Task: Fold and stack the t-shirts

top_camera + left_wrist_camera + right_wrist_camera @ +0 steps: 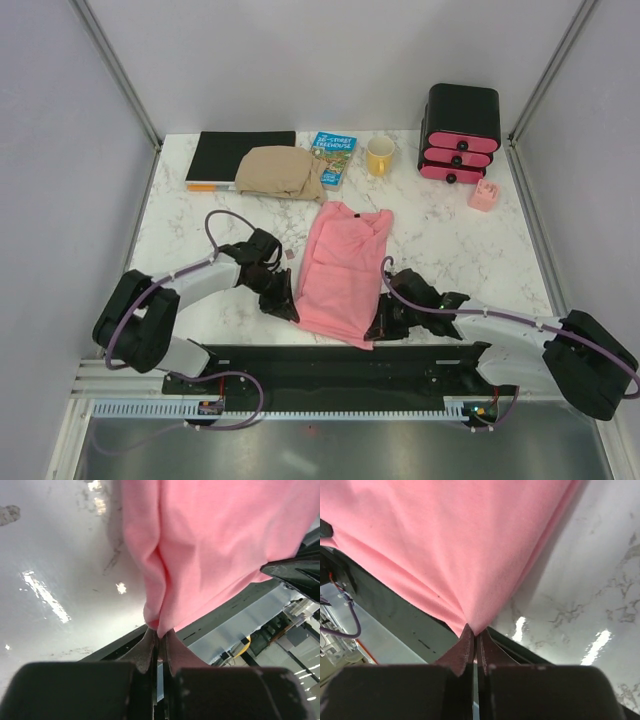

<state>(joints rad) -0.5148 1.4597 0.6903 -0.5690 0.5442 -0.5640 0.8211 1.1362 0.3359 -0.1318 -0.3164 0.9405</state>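
The pink t-shirt (340, 265) lay on the table (470, 260) just before the arms, its long axis running near to far, neck toward the far edge and a little to the right, hem nearest. The left gripper (159, 634) and the right gripper (474, 632) were each closed on one hem corner. Its sides looked already folded in, so I judge the crosswise fold and the stacking, perhaps on the tan folded cloth (282, 172) behind, were left.

Salmon-pink t-shirt (343, 268): thin cloth, sleeves folded in, a narrow strip lying mid-desk (460, 250). Neck at 12 o'clock, hem at 6. Hem corners pinched by left hand (159, 632) and right hand (475, 631).
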